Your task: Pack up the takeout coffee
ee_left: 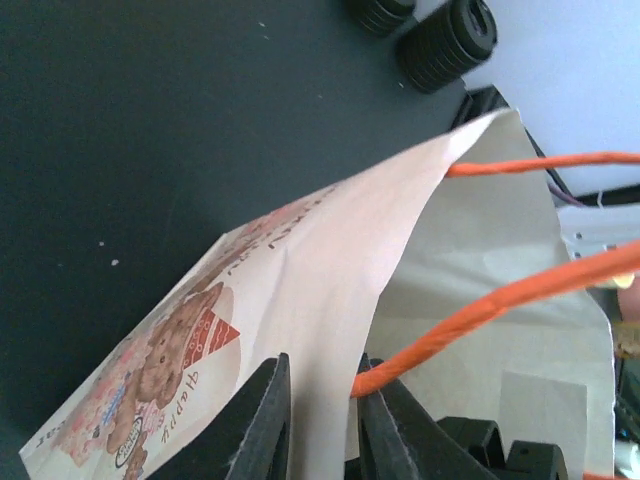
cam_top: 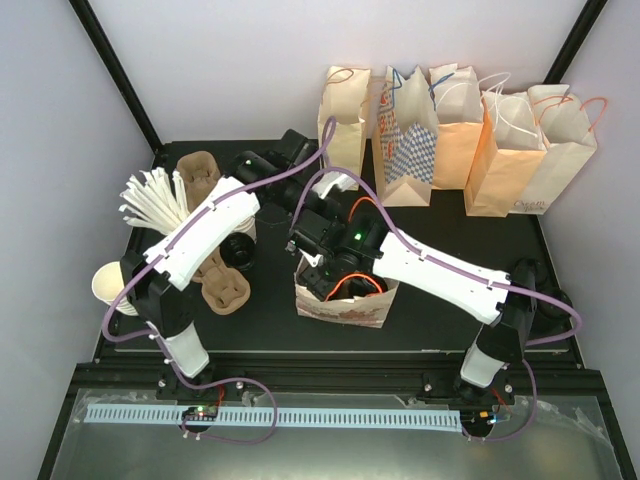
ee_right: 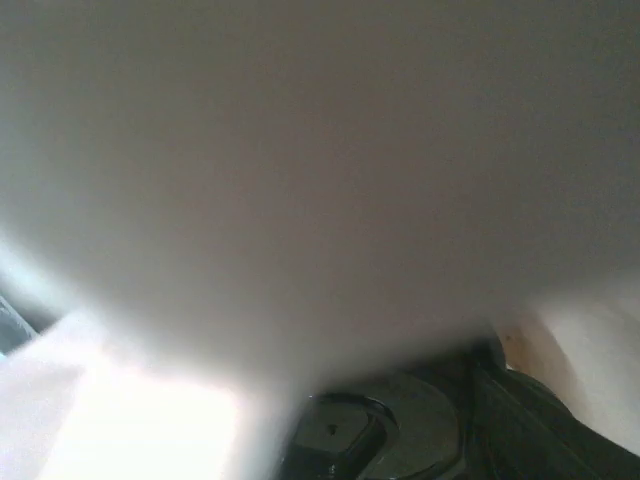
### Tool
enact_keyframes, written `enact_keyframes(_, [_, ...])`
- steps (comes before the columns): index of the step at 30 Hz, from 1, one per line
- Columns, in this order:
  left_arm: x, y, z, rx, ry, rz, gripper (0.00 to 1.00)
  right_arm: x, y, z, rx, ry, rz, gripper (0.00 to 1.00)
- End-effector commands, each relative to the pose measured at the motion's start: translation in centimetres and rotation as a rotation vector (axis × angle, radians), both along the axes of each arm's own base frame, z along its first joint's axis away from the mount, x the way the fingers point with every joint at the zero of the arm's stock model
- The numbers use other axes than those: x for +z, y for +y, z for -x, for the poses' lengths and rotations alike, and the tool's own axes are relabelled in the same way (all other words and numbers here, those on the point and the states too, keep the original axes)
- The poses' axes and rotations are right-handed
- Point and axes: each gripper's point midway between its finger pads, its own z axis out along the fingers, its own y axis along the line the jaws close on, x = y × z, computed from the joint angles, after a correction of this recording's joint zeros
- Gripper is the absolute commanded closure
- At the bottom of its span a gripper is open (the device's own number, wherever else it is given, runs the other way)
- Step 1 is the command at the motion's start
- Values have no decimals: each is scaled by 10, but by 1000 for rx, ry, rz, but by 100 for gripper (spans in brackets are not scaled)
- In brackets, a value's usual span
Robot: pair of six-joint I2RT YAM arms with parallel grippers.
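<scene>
**A:** Where is the takeout coffee [ee_right: 345,435]?

**B:** Down inside the printed bag [cam_top: 345,305], I judge. The right wrist view is mostly a pale blur, but at its bottom edge sits a dark round shape that reads as the black lid. The overhead view doesn't show that cup, because the right hand [cam_top: 328,272] is sunk into the bag's mouth and covers it.

**A:** Is that hand gripping the cup?

**B:** I can't tell. Its fingers are hidden from above and too blurred up close to say whether they are open or closed on anything.

**A:** And the left hand [ee_left: 320,378]?

**B:** Its two fingers straddle one wall of the bag at the top edge, beside the orange handle [ee_left: 500,305], and stand narrowly apart. Whether they pinch the paper or merely flank it, I can't tell. The placing makes sense: holding that rim would keep the mouth spread and stop the bag tipping while the other arm works inside.

**A:** Is there room to get out?

**B:** It is tight. The paper walls and handle loops sit close around the right hand, so straight up looks the safest exit. Outside, bare bench [ee_left: 150,120] lies in front of the bag. The lid stacks [ee_left: 450,40] and the cup carriers [cam_top: 225,290] stand to its left, and the row of spare bags [cam_top: 450,130] is well behind.
</scene>
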Motion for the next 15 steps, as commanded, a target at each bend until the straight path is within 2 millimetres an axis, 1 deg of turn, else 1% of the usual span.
enact_keyframes(1, [10,16,-10,112,-26,-40,77,16,-13,-23,-210,-77,-59,61])
enact_keyframes(2, [13,20,-8,135,-25,-31,74,19,-11,-25,-225,-81,-95,61])
enact_keyframes(4, [16,24,-4,159,-27,-12,66,19,-11,-29,-239,-107,-136,61])
enact_keyframes(5, [18,25,-1,162,-29,-1,62,20,-6,-29,-222,-118,-173,61])
enact_keyframes(6, [19,27,1,168,-29,5,57,16,-4,-29,-201,-130,-199,61])
enact_keyframes(7, [22,28,3,173,-29,12,53,17,1,-30,-168,-160,-244,61])
enact_keyframes(9, [26,32,6,188,-26,15,47,15,7,-30,-102,-207,-308,60])
enact_keyframes(11, [30,38,9,214,-25,6,43,19,7,-33,-73,-249,-345,60])
enact_keyframes(13, [33,48,11,257,-33,-22,41,25,7,-34,-47,-256,-364,60])
enact_keyframes(15, [36,59,15,301,-34,-42,37,26,9,-29,14,-255,-373,58])
